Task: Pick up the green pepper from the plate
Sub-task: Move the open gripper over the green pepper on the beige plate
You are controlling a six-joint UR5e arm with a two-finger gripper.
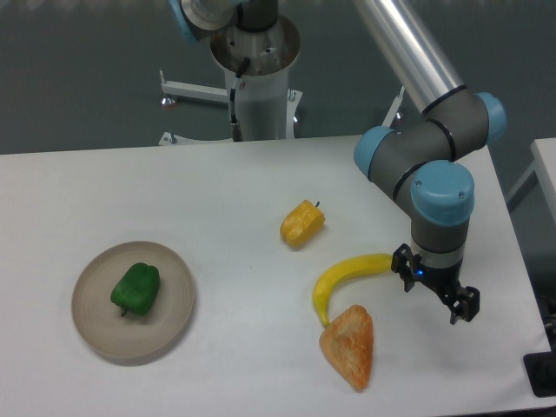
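Gripper (439,294), at the right of the table (234,182), hangs from the arm (426,156) with its dark body pointing down toward the tabletop. Its fingers are small and dark, and the jaws are spread wide. Nothing is seen between them. The left part of the gripper shows just beside the right tip of the banana (343,278); whether the two touch cannot be told.

Pepper (136,289), bright green and glossy, blocky in shape, lies inside the plate (178,300), slightly left of the plate's middle. Its surface shows soft lobes and a small darker shadow at its near edge. The plate is round, shallow and beige-grey, with a raised rim, and sits on the near left part of the table, well apart from the gripper.

Other objects: a yellow pepper (302,223) of similar shape lies near the middle of the table, between the plate and the arm. The banana curves from the gripper's side down and to the left. An orange-brown wedge of toy food (349,346) lies just near of the banana's lower end, at the near right of the table. The arm's base (256,78) stands at the far edge.
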